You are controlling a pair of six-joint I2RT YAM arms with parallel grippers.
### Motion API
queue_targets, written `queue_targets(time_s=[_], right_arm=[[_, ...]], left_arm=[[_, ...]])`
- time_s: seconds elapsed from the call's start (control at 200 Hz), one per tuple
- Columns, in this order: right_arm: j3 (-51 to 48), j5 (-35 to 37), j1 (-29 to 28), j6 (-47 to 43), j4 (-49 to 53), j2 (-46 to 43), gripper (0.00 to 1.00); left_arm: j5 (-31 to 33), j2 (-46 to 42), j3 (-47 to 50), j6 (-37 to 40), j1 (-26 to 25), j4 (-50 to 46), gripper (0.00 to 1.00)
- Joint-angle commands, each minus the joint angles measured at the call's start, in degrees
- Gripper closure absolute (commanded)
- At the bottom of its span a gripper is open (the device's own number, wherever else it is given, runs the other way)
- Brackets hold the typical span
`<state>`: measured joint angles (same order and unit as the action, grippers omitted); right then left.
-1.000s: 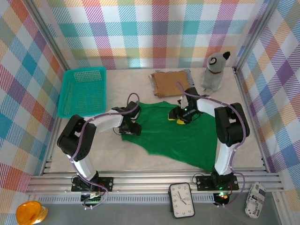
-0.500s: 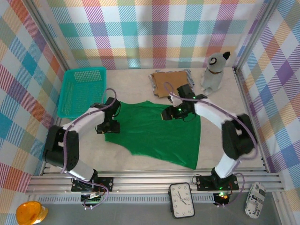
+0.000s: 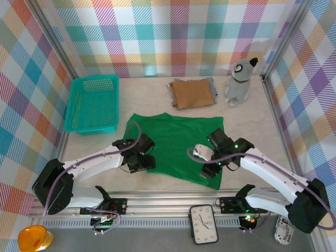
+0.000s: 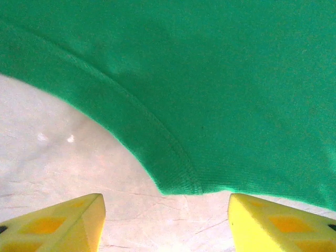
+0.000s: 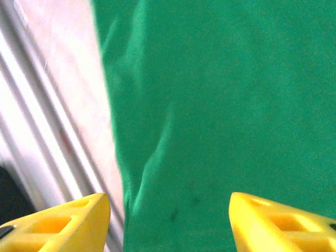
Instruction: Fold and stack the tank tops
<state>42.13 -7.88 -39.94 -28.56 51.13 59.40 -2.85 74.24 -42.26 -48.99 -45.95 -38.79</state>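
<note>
Beneath the tan top (image 3: 193,93), striped top (image 3: 171,92) mostly hidden, edges peeking out

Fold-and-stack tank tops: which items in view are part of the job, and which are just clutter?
Job:
- green top, spread flat
- tan top, folded, lying on the striped top
- striped top, under the tan one

Lying about:
- basket
- toy dog
- clock
- orange object
</note>
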Motion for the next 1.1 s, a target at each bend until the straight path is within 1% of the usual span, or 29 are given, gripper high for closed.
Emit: queue_targets(time_s=[0.0,0.09,0.19,0.25,0.34,0.42,0.54,0.625,0.67,0.72,0.85,0.935,1.035,1.095], right_arm=[[-4.3,2.2,-3.1,-11.2,5.6,-1.6,0.40],[-7.9,4.6,-5.4,-11.8,1.5,-0.2,0.44],[-8.9,6.8,-9.1,-11.6,-2.0,2.8,0.47],[-9.3,7.5,-9.9,-11.9,-4.0,5.7,0.48],[-10.9,12.5,-11.4,-12.1,-9.0,8.8,0.56],[-10.3,12.0,-11.6,-10.6,-10.9,10.7,0.60],[-10.7,13.4,-14.5,-10.9,-10.3,12.6,0.61],[-10.8,14.5,-14.6,-10.9,-9.9,13.1,0.66],[-10.7,15.3,-15.0,-11.0,-9.6,13.7,0.70],[-10.1,15.7,-15.6,-11.1,-8.3,14.0,0.71],[-10.6,19.1,-15.9,-11.4,-5.1,11.8,0.82],[-10.5,18.9,-15.9,-11.2,-3.6,10.0,0.84],[-10.2,19.0,-16.7,-10.6,-1.2,8.9,0.86],[-10.4,19.2,-17.0,-10.5,-0.8,8.0,0.89]], left_arm=[[-0.4,0.9,2.4,-10.0,-2.5,8.2,0.39],[-0.9,2.7,3.3,-11.0,-3.1,11.2,0.41],[-1.1,4.5,3.7,-11.3,-3.4,12.7,0.43],[-1.1,5.1,3.9,-11.2,-3.4,13.8,0.45],[-1.2,6.7,3.3,-10.5,-3.4,14.2,0.48],[-1.4,7.2,3.4,-10.4,-3.4,14.5,0.52],[-0.7,6.6,3.4,-9.5,-3.4,12.4,0.57],[-0.2,5.8,3.3,-9.0,-3.4,11.1,0.62],[0.3,5.2,3.4,-8.8,-3.4,10.4,0.63],[0.7,4.6,3.4,-8.7,-3.4,9.8,0.65],[0.9,3.9,3.1,-8.3,-3.4,9.2,0.73],[0.9,4.0,2.9,-7.9,-3.4,8.9,0.76],[0.9,3.5,2.7,-7.6,-3.4,7.6,0.87],[1.1,2.6,2.9,-7.6,-3.4,7.3,0.90]])
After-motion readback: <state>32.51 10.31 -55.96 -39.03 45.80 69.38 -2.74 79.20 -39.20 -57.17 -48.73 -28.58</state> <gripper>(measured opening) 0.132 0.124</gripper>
